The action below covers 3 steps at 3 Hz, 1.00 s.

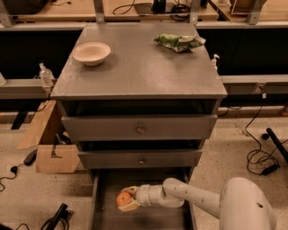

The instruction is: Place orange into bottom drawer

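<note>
floor (234, 148) — speckled, cables (261, 157) | grey cabinet (139, 67) | cardboard box (56, 158) beside it | wooden benches (67, 9) behind
</note>
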Each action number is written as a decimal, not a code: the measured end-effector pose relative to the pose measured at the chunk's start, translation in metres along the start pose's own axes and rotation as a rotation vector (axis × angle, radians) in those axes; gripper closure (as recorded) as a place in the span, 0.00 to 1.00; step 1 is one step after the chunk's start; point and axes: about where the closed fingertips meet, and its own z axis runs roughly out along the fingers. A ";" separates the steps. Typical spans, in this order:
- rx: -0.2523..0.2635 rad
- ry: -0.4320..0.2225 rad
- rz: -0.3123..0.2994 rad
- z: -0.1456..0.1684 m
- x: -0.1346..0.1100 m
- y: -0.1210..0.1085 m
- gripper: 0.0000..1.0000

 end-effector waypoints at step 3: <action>0.018 0.110 0.055 0.055 0.086 -0.001 0.96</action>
